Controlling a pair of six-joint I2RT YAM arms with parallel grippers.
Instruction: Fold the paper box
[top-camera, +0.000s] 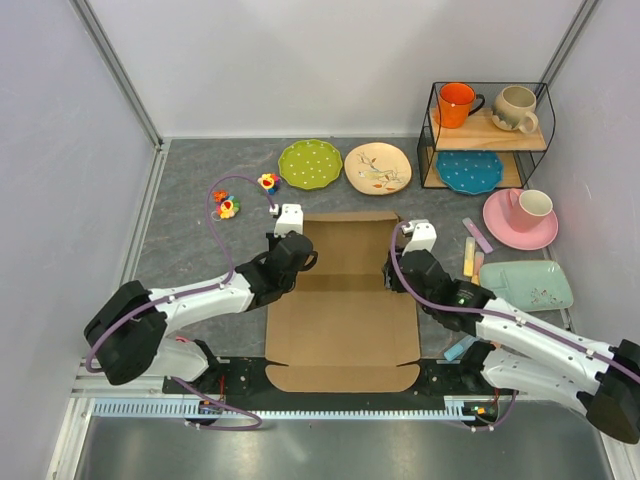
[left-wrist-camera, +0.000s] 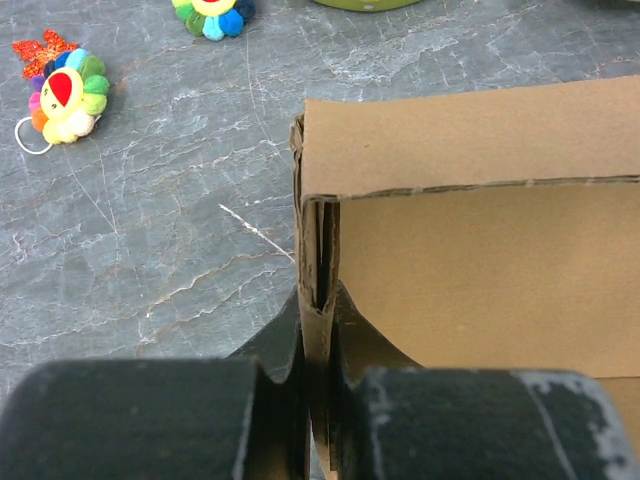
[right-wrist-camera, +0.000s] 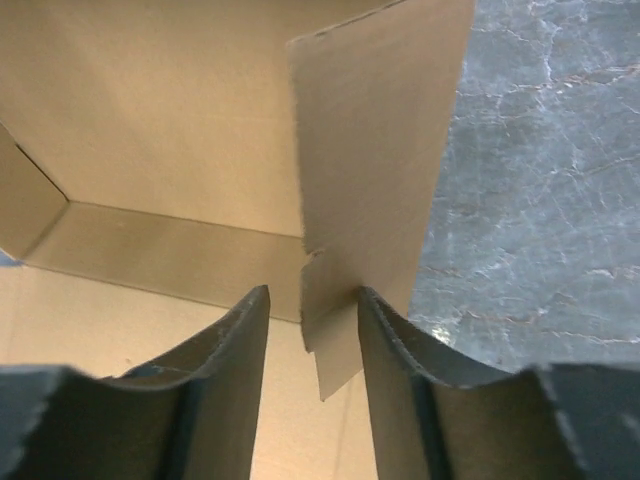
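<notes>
The paper box (top-camera: 340, 330) is brown corrugated cardboard lying in the middle of the table, its far half raised into walls and its near lid panel flat. My left gripper (top-camera: 300, 262) is at the box's left wall; in the left wrist view it (left-wrist-camera: 318, 335) is shut on the doubled-over left wall (left-wrist-camera: 318, 250). My right gripper (top-camera: 396, 275) is at the right wall. In the right wrist view it (right-wrist-camera: 312, 300) is open, and the upright right wall flap (right-wrist-camera: 375, 150) stands between its fingers, close against the right one.
At the back lie a green plate (top-camera: 310, 163) and a cream plate (top-camera: 377, 167). A wire rack (top-camera: 487, 135) at the back right holds two mugs and a blue plate. A pink cup on a saucer (top-camera: 522, 215), a green tray (top-camera: 527, 284) and flower toys (top-camera: 227, 207) lie around.
</notes>
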